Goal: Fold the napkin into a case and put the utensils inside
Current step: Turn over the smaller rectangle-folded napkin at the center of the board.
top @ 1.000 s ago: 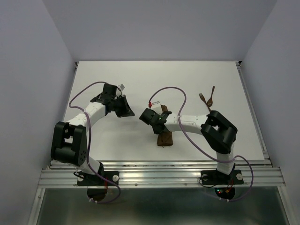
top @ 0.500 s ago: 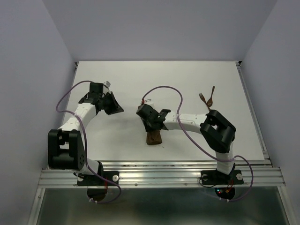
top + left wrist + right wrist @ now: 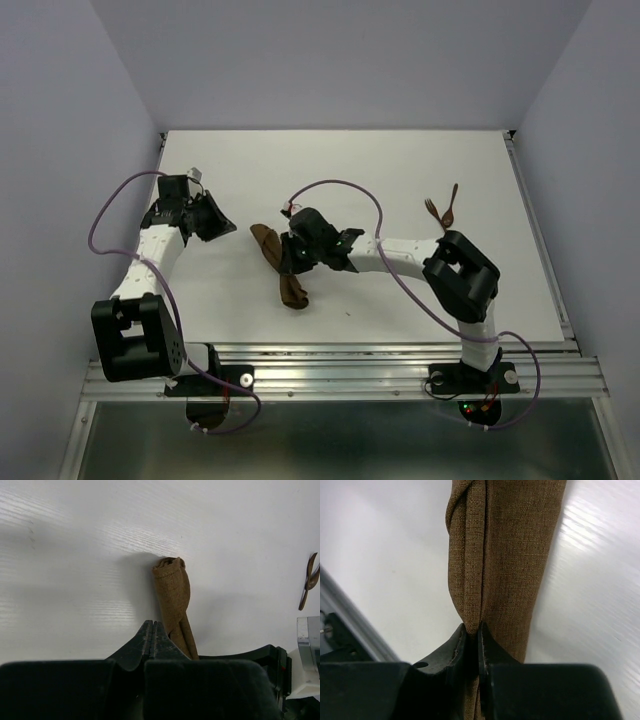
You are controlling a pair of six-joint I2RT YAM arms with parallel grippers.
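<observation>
- Napkin (image 3: 292, 290), dark brown and folded into a long, narrow strip, lies bent in a V at the middle of the white table (image 3: 400, 160), its lower end nearer the front edge.
- Right gripper (image 3: 291, 262) has its jaws pinched tight on a fold of the cloth at the bend; the right wrist view shows the coarse weave running straight up from the fingertips (image 3: 487, 640).
- Left gripper (image 3: 222, 225) hovers to the left of the napkin, apart from it, jaws pressed together on nothing.
- Fork (image 3: 433, 212) and spoon (image 3: 452, 198), both dark brown, lie in a narrow V near the table's right edge, well apart from the cloth.
- No writing on cloth, utensils or arms is legible.
- Pale walls (image 3: 60, 150) close in the table on the left, far and right sides; a metal rail (image 3: 340, 352) runs along the near edge.
- Bare white surface stretches from the napkin to the far edge.
</observation>
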